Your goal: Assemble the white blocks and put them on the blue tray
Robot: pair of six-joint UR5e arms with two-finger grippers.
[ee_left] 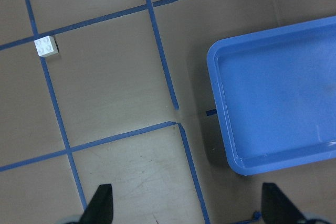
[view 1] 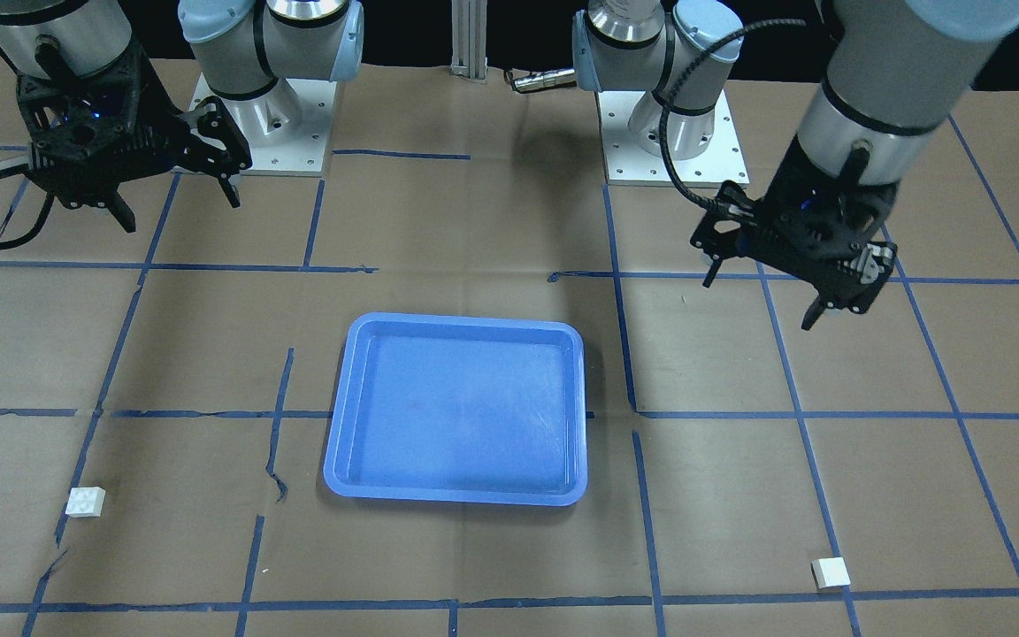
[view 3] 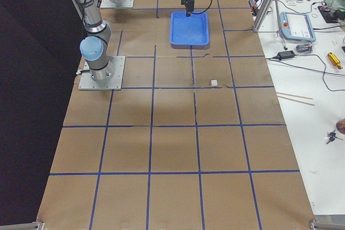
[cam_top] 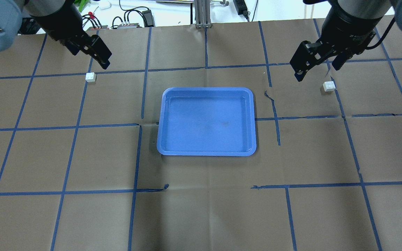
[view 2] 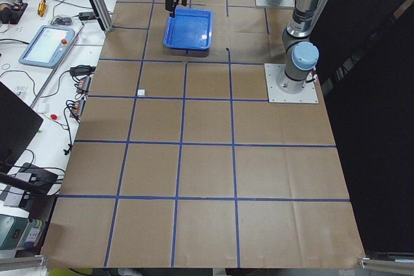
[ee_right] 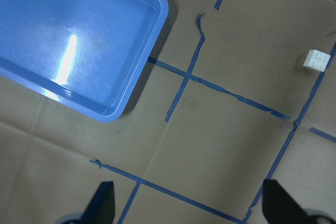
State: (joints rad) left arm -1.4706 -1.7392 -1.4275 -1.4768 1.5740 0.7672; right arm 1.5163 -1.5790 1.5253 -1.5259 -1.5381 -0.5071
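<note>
The blue tray (cam_top: pixel 206 120) lies empty in the middle of the table and shows in the front view (view 1: pixel 456 407) too. One white block (cam_top: pixel 90 77) sits on the paper left of the tray, far below my left gripper (cam_top: pixel 89 57), which is open and empty. In the left wrist view this block (ee_left: pixel 46 46) is at the upper left and the tray's rim (ee_left: pixel 218 77) at the right. The other white block (cam_top: pixel 329 85) sits right of the tray, far below my open, empty right gripper (cam_top: pixel 317 71). It shows in the right wrist view (ee_right: pixel 317 60).
Brown paper with a blue tape grid covers the table. The two arm bases (view 1: pixel 262 133) (view 1: pixel 673 141) stand on the robot's side. Cables and devices (cam_top: pixel 131 21) lie beyond the far edge.
</note>
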